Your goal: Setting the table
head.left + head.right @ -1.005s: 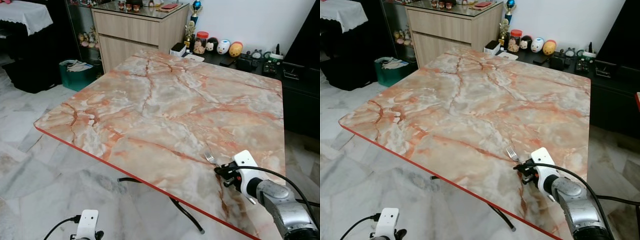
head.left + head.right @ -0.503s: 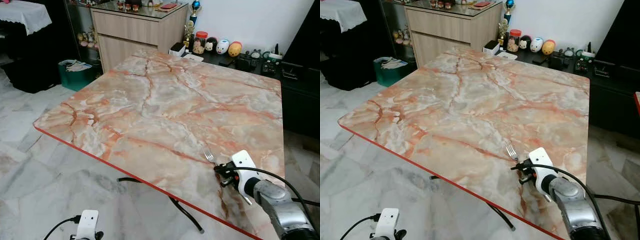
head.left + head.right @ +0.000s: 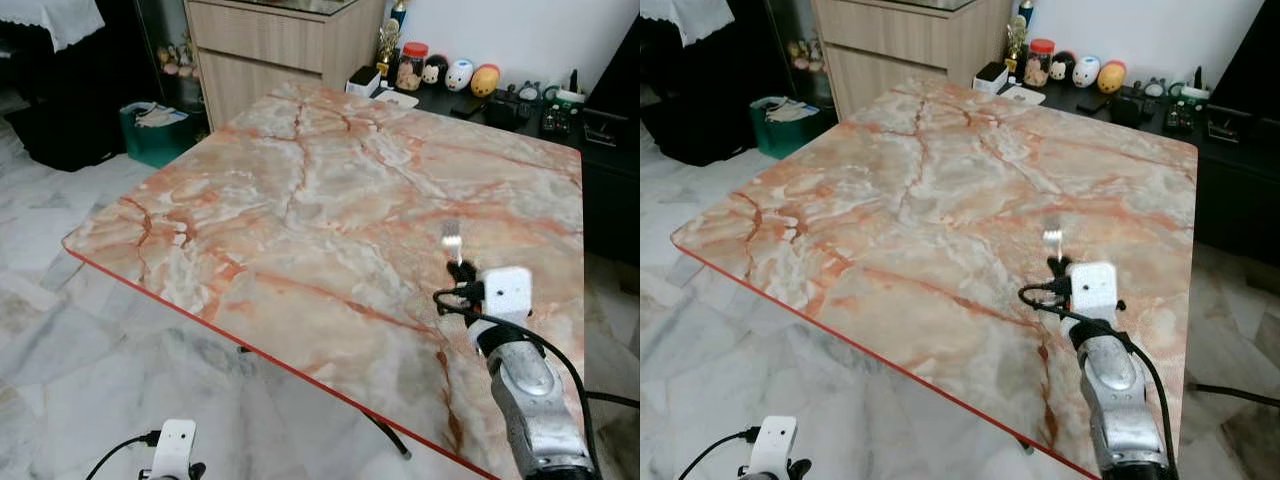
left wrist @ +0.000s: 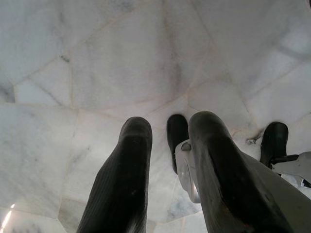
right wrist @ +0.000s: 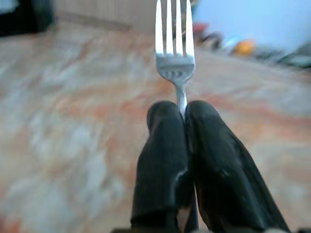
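Observation:
A silver fork [image 3: 452, 240] sticks out forward from my right gripper [image 3: 458, 270], which is shut on its handle above the right side of the pink marble table [image 3: 300, 200]. In the right wrist view the two black fingers [image 5: 165, 160] clamp the fork [image 5: 175, 48] just below its tines, prongs pointing away over the tabletop. My left arm [image 3: 172, 450] hangs idle below the table's near edge. In the left wrist view the left gripper [image 4: 167, 131] stands open over the white marble floor, with the robot's feet beneath it.
A wooden cabinet [image 3: 270, 50] stands beyond the table's far left corner. A low black shelf [image 3: 500, 95] with small figurines and jars runs along the back wall. A green bin [image 3: 150, 130] sits on the floor at the left. A dark unit [image 3: 610, 150] flanks the table's right side.
My right gripper has lifted and swung the fork from near the table's front edge farther in over the tabletop, its tines now pointing away. The head camera has tilted down slightly.

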`<state>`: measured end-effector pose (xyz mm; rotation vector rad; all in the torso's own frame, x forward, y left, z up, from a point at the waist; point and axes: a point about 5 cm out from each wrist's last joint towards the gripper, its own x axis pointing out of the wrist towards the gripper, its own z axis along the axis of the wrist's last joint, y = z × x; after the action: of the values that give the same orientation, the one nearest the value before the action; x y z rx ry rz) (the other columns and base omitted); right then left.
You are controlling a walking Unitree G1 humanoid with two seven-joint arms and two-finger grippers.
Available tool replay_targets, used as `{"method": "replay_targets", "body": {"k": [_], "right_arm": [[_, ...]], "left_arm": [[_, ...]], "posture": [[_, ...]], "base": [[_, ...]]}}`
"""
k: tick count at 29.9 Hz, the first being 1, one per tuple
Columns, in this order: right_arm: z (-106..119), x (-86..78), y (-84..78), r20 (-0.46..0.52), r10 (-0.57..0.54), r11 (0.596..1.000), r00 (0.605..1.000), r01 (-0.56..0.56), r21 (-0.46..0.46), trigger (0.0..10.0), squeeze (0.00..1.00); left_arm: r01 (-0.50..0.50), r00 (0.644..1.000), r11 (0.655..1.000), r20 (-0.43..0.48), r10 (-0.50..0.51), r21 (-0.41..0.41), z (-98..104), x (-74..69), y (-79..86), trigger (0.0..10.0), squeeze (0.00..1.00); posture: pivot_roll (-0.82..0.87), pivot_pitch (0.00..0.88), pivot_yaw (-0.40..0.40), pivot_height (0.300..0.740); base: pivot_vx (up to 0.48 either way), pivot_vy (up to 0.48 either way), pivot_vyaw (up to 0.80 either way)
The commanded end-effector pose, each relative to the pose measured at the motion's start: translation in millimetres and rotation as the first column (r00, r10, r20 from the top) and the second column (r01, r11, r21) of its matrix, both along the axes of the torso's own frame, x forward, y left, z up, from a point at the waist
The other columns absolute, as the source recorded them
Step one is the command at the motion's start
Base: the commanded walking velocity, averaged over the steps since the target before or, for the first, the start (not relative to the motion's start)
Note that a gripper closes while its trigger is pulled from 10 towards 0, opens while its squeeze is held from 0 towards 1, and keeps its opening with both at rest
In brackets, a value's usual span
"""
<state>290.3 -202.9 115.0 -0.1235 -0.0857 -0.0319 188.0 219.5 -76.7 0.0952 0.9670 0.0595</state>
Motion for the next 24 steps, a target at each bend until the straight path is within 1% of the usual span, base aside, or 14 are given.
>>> {"method": "replay_targets", "body": {"k": [1, 2, 3, 5, 7, 8, 10, 16, 18, 21, 24], "right_arm": [[10.5, -3.5, -6.5, 0.074, -0.063, 0.998, 0.995, 0.065, -0.023, 10.0, 0.00], [13.3, -5.4, -6.5, 0.103, -0.089, 0.995, 0.991, 0.093, -0.036, 10.0, 0.00], [17.2, -10.8, -5.5, 0.153, -0.132, 0.990, 0.979, 0.138, -0.027, 10.0, 0.00], [17.5, -19.2, -3.9, 0.187, -0.174, 0.984, 0.967, 0.179, -0.007, 10.0, 0.00], [14.8, -24.7, -1.8, 0.194, -0.183, 0.982, 0.964, 0.190, -0.013, 10.0, 0.00], [14.8, -24.7, -1.8, 0.194, -0.183, 0.982, 0.964, 0.190, -0.013, 10.0, 0.00], [12.4, -28.2, 2.0, 0.199, -0.175, 0.982, 0.964, 0.186, -0.037, 10.0, 0.00], [11.9, -24.7, 4.9, 0.204, -0.185, 0.979, 0.961, 0.198, -0.046, 10.0, 0.00], [13.2, -23.1, 5.3, 0.212, -0.191, 0.979, 0.958, 0.202, -0.029, 10.0, 0.00], [14.7, -19.1, 9.1, 0.216, -0.175, 0.981, 0.961, 0.188, -0.041, 10.0, 0.00], [15.1, -18.3, 9.1, 0.220, -0.185, 0.980, 0.958, 0.196, -0.028, 10.0, 0.00]], "left_arm": [[0.005, 1.000, 1.000, -0.020, -0.005, 0.010, -2.4, -5.0, 0.8, 10.0, 0.00], [0.003, 1.000, 1.000, -0.017, -0.003, 0.010, -2.4, -4.9, 0.8, 10.0, 0.00], [-0.002, 1.000, 1.000, -0.010, 0.002, 0.012, -2.2, -4.7, 0.9, 10.0, 0.00], [-0.005, 1.000, 1.000, -0.006, 0.005, 0.018, -2.1, -4.7, 1.0, 10.0, 0.00], [-0.010, 1.000, 1.000, 0.000, 0.010, 0.022, -1.8, -4.5, 1.2, 10.0, 0.00], [-0.010, 1.000, 1.000, 0.000, 0.010, 0.022, -1.8, -4.5, 1.2, 10.0, 0.00], [-0.003, 1.000, 1.000, -0.003, 0.003, 0.026, -2.1, -4.9, 1.1, 10.0, 0.00], [0.007, 1.000, 1.000, -0.006, -0.007, 0.030, -2.5, -5.6, 0.6, 10.0, 0.00], [0.006, 1.000, 1.000, -0.006, -0.006, 0.029, -2.7, -5.9, 0.4, 10.0, 0.00], [0.007, 1.000, 1.000, -0.006, -0.007, 0.028, -2.9, -6.3, 0.1, 10.0, 0.00], [0.011, 1.000, 1.000, -0.007, -0.011, 0.028, -3.1, -6.5, -0.2, 10.0, 0.00]], "posture": [[0.09, 0.000, -0.037, 0.740], [0.10, 0.000, -0.040, 0.740], [0.10, 0.000, -0.042, 0.740], [0.10, 0.000, -0.046, 0.740], [0.10, 0.000, -0.046, 0.740], [0.10, 0.000, -0.046, 0.740], [0.09, 0.000, -0.041, 0.740], [0.09, 0.000, -0.048, 0.740], [0.10, 0.000, -0.050, 0.740], [0.10, 0.000, -0.055, 0.740], [0.10, 0.000, -0.058, 0.740]], "base": [[0.000, 0.000, 0.00], [0.000, 0.000, 0.00], [0.000, 0.000, 0.00], [0.000, 0.000, 0.00], [0.000, 0.000, 0.00], [0.000, 0.000, 0.00], [0.000, 0.000, 0.00], [0.000, 0.000, 0.00], [0.000, 0.000, 0.00], [0.000, 0.000, 0.00], [0.000, 0.000, 0.00]]}}
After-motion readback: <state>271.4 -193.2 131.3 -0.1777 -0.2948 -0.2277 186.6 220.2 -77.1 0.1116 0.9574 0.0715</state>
